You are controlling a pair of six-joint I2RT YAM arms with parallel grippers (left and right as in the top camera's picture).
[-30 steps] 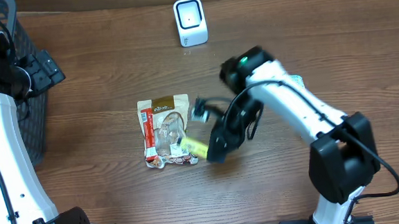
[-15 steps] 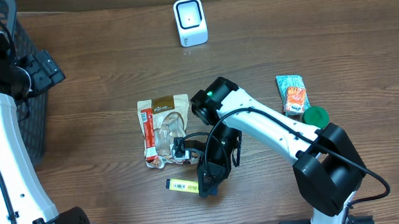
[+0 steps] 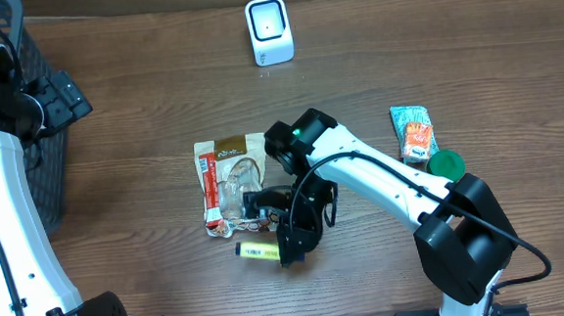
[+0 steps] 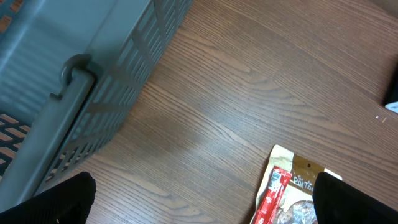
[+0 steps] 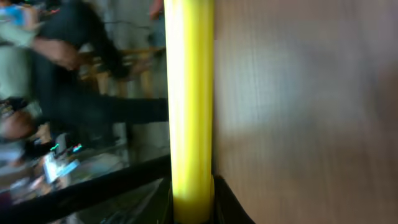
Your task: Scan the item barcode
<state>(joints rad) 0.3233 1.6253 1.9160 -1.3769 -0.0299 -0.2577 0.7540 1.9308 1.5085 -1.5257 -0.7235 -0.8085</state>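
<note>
Since half a second ago, the yellow tube (image 3: 257,251) has levelled out from a slight tilt and sits a little nearer the snack pouch (image 3: 233,184). Its long axis now runs across the table, and its free end points away from the right claw (image 3: 286,252) toward the left arm's side. The claw is clamped on the tube's other end. The pouch lies just beyond the claw. The left claw (image 4: 202,186) is spread wide and holds nothing.

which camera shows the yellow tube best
Overhead: most of the yellow tube shows, held at one end by the right gripper. Right wrist gives only a blurred close-up of its side; left wrist misses it.
</note>
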